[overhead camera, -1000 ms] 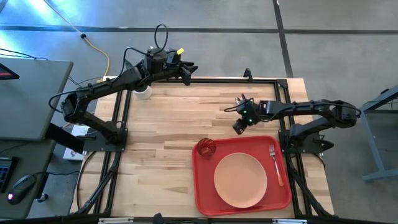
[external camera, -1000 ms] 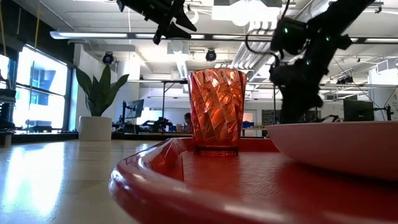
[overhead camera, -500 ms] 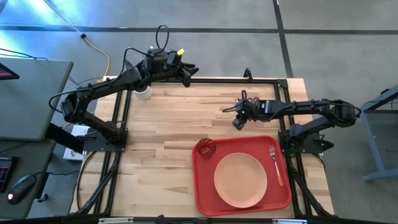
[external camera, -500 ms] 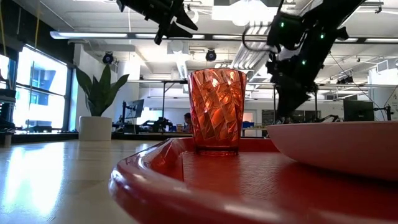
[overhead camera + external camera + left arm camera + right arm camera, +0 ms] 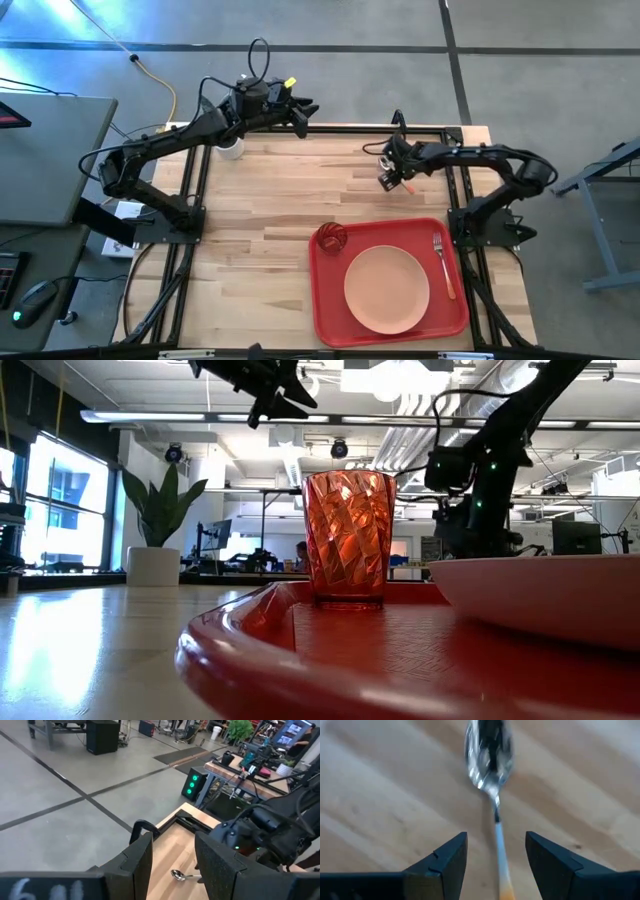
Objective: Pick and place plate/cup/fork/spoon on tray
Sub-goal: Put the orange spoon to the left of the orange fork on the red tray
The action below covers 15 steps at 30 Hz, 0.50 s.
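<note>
The spoon (image 5: pixel 490 750) lies flat on the wooden table near its far right part; its bowl also shows in the left wrist view (image 5: pixel 178 875). My right gripper (image 5: pixel 388 181) is open just over it. The fingers stand on either side of the thin orange handle (image 5: pixel 501 870) and do not touch it. The red tray (image 5: pixel 322 300) sits at the near right. It holds the pink plate (image 5: pixel 386 290), the red-orange cup (image 5: pixel 332 237) at its far left corner, and the fork (image 5: pixel 443 265) along its right side. My left gripper (image 5: pixel 305 110) is open and empty, high over the far edge.
A white pot with a green plant (image 5: pixel 230 150) stands at the table's far left corner, under my left arm. A black frame (image 5: pixel 440 128) runs along the far edge and the sides. Bare wood (image 5: pixel 260 230) lies left of the tray.
My right gripper has gone toward the table's far edge, away from the tray, and its arm has bent and turned at the wrist. It now stands over the spoon. My left arm has kept still.
</note>
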{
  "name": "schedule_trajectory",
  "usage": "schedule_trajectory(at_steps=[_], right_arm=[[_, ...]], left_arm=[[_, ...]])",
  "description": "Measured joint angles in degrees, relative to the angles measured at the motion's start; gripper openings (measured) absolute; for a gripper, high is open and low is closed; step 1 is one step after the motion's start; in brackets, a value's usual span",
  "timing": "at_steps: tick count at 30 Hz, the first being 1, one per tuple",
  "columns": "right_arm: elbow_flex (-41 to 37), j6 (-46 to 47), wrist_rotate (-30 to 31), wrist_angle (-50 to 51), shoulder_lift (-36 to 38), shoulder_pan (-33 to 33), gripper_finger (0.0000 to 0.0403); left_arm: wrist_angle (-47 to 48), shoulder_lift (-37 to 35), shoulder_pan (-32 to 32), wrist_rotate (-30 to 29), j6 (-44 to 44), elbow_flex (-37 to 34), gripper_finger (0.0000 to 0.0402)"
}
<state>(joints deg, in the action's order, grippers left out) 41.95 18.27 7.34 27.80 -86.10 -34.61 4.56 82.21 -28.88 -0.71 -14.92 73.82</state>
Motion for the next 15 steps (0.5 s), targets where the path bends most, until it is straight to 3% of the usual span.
schedule_trajectory(at_steps=[7, 15], right_arm=[[0.3, -2.13, -2.64, -0.36, -4.1, -1.79, 0.0168], [0.24, -1.73, -3.35, -0.68, -4.12, -2.16, 0.0022]], left_arm=[[0.0, 0.0, 0.66, 0.04, -0.88, 0.0, 0.0138], [-0.01, 0.0, 0.79, 0.03, -0.92, 0.0, 0.0138]])
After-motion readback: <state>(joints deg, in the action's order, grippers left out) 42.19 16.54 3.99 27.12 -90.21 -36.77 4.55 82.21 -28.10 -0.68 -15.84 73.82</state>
